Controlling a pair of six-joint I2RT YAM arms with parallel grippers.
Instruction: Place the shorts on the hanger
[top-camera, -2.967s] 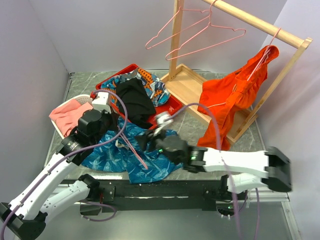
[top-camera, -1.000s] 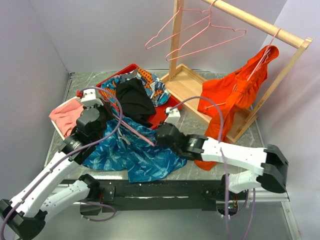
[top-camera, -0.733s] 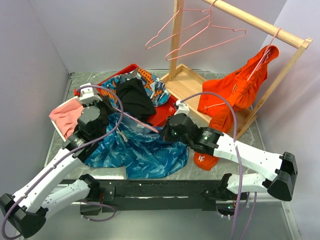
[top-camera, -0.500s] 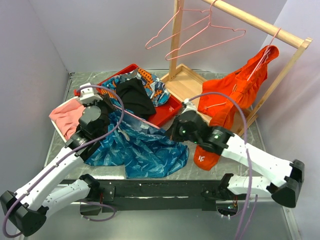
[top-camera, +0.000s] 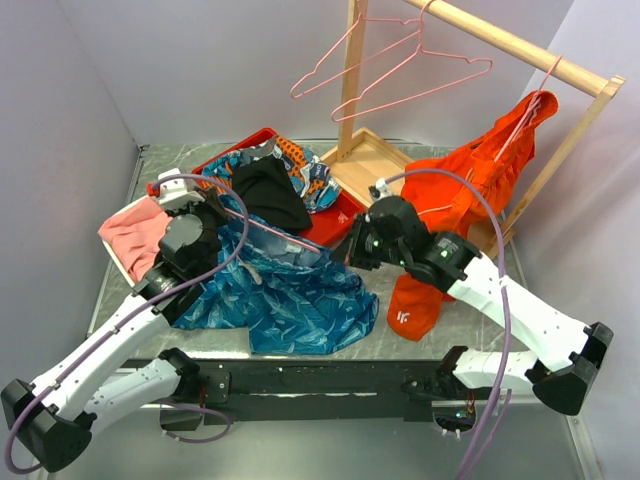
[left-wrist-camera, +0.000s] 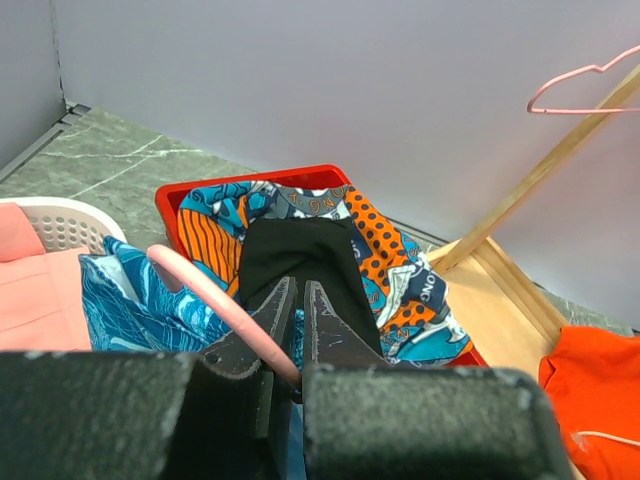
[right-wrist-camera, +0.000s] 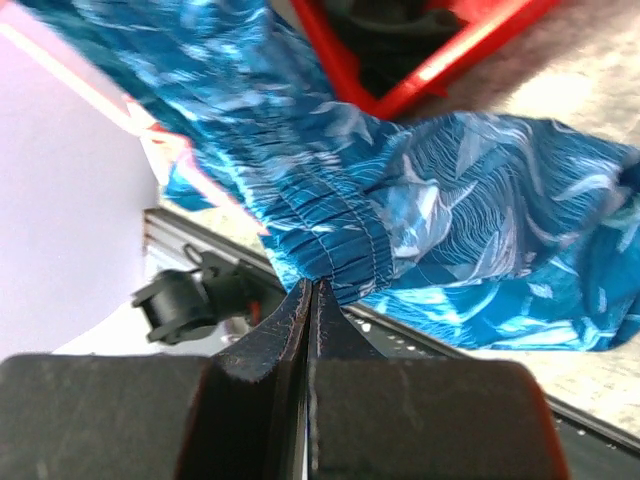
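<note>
shorts (top-camera: 290, 300) front-ctr | tray (top-camera: 325, 228) behind it | rack (top-camera: 375, 165) back-R | basket (left-wrist-camera: 65, 218) far L

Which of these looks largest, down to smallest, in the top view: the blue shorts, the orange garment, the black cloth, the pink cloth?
1. shorts
2. orange garment, close behind
3. black cloth and pink cloth: they look alike, so no ranking
</note>
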